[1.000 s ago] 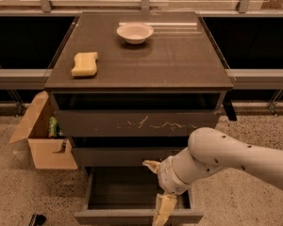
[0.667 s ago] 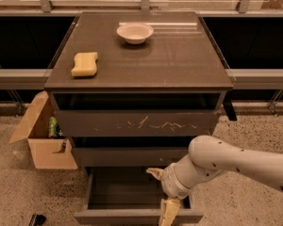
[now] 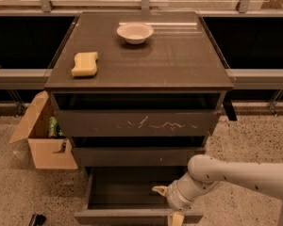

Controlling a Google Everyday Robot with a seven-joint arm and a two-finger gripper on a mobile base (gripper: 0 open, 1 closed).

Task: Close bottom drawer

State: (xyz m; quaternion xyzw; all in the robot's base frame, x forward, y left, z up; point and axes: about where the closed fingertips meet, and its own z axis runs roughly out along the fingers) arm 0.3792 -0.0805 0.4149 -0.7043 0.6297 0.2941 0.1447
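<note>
The bottom drawer of the dark grey-brown cabinet stands pulled out, and its deep box interior shows empty. My gripper is at the right part of the drawer's front panel, on a white arm that comes in from the lower right. It is open. One yellowish finger is inside the drawer and the other one is outside the front panel, so the jaws straddle the panel's top edge.
Above are the middle drawer and the wider top drawer with white scratches, both slightly out. A yellow sponge and a white bowl sit on the cabinet top. An open cardboard box stands on the floor to the left.
My gripper has moved down and slightly right, from over the drawer's interior to its front panel. The drawer itself has not visibly moved.
</note>
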